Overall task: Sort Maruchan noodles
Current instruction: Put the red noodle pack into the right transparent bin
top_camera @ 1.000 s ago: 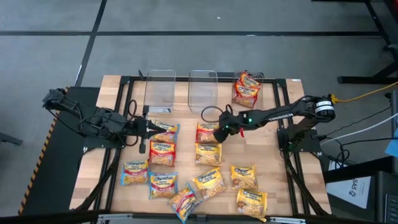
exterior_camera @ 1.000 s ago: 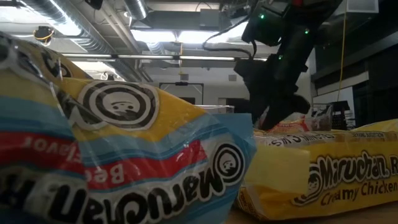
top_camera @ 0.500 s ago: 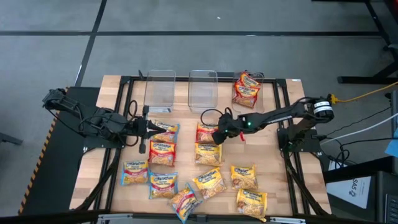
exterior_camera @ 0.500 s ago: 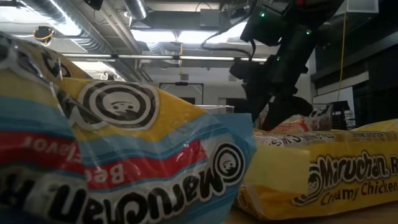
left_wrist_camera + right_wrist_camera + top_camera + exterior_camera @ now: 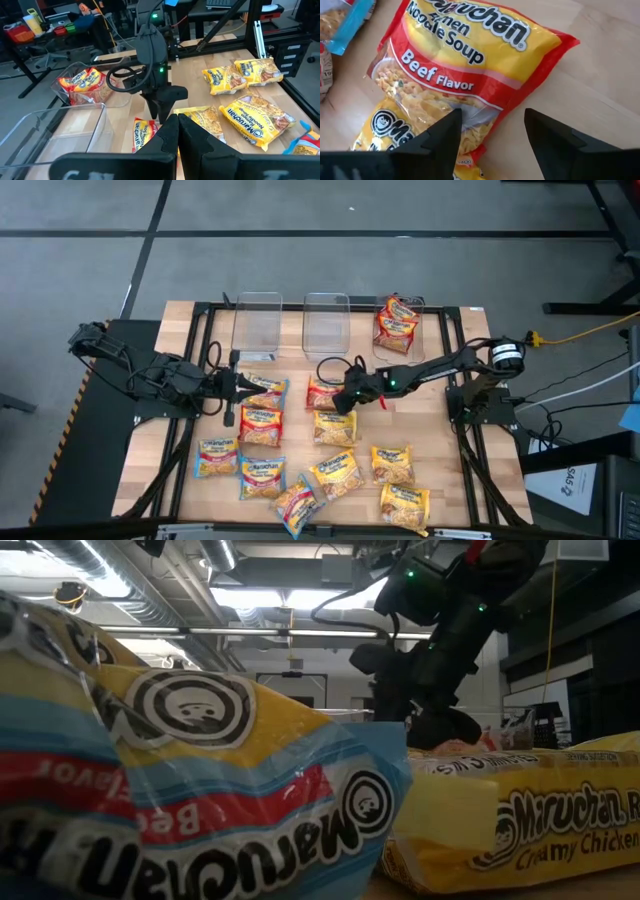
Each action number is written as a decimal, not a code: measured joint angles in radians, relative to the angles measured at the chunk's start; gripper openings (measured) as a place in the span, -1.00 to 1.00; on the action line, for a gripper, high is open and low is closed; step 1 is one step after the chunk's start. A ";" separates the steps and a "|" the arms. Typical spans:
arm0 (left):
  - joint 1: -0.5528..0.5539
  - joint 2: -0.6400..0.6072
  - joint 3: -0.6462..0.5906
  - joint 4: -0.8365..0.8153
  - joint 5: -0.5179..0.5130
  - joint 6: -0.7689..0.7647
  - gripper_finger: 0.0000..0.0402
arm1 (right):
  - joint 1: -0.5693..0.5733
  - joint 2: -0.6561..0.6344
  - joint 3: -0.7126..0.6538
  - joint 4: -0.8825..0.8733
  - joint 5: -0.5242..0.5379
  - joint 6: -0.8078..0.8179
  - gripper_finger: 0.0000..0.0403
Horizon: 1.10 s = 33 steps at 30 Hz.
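The right arm is being stretched leftward across the middle of the high view, its right gripper being held low over a red-trimmed beef packet at frame centre, fingers spread wide on either side of the wrapper with nothing clamped. In the right wrist view, that packet is being framed between the two dark fingers on the wooden table. The left arm is being kept folded at the left of the frame, its left gripper pinched shut beside a blue-trimmed packet. Other noodle packets are lying scattered across the lower middle, and red ones are sitting in the upper-right bin.
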 joint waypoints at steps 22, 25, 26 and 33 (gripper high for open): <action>0.000 0.000 0.000 0.000 0.002 0.000 -1.00 | 0.001 0.010 -0.004 0.003 -0.062 -0.104 -0.98; 0.000 0.000 0.000 0.000 0.002 0.000 -1.00 | 0.000 0.011 -0.003 0.008 -0.061 -0.105 -0.97; 0.000 0.000 0.000 0.000 0.002 0.000 -1.00 | 0.000 0.011 -0.003 0.014 -0.060 -0.110 -0.98; 0.000 0.000 0.000 0.000 0.002 0.001 -1.00 | 0.000 -0.060 -0.003 0.015 -0.048 -0.159 -0.99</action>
